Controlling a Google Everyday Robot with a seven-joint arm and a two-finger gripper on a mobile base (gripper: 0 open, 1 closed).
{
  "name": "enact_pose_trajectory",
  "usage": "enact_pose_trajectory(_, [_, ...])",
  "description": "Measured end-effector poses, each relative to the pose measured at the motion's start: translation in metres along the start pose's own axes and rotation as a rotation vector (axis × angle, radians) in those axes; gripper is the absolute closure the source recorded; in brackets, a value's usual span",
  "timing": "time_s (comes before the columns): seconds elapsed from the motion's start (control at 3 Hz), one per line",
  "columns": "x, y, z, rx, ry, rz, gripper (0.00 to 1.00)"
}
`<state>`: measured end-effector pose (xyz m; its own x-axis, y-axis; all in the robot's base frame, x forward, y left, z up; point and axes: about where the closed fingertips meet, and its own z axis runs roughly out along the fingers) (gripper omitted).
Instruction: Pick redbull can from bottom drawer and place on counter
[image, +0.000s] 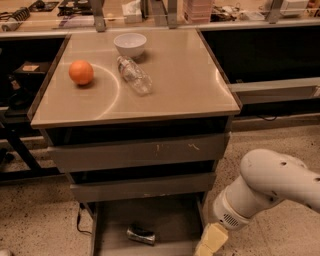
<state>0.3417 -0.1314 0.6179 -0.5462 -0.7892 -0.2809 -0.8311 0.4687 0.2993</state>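
The redbull can lies on its side on the grey floor of the open bottom drawer, near its front left. The counter is the glossy beige top of the cabinet. My white arm reaches down at the lower right. My gripper is at the bottom edge of the view, beside the drawer's right front corner and to the right of the can, apart from it. Only its beige upper part shows.
On the counter stand an orange at the left, a white bowl at the back, and a clear plastic bottle lying on its side. Two upper drawers are shut. A cluttered bench runs behind.
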Motion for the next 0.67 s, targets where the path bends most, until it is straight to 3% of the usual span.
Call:
enact_pose_trajectory(0.33, [-0.0046, -0.0105, 0.0375, -0.038, -0.032, 0.036, 0.00])
enact_pose_trajectory(0.67, [-0.0046, -0.0105, 0.0376, -0.038, -0.032, 0.036, 0.00])
